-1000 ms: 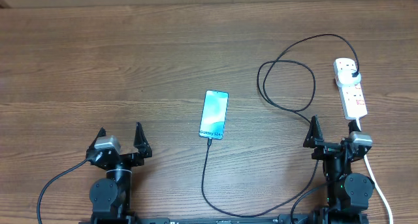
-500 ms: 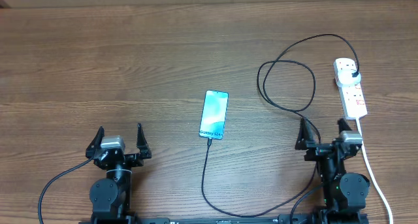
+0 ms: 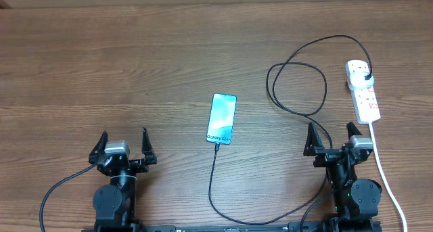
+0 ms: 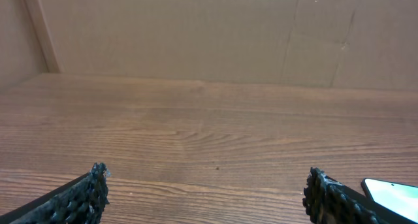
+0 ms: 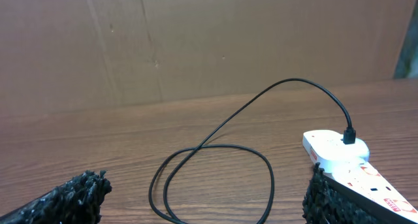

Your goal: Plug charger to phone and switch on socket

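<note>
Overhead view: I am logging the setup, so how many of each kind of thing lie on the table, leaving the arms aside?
Phone: 1
Black charger cable: 1
White power strip: 1
Total: 3

Left arm (image 3: 110,199) sits low at near edge of overhead view, on left side, folded over own base. Left gripper (image 3: 124,137) points forward, away from base, jaws spread wide, holding nothing. Left wrist view: its fingers (image 4: 78,201) show only as dark textured tips at two bottom corners. Right arm (image 3: 358,195) has same folded pose on right side. Right gripper (image 3: 330,130) also points forward, jaws spread wide, holding nothing. Right wrist view: fingertips (image 5: 72,198) dark and rough, at bottom corners, far apart.
</note>
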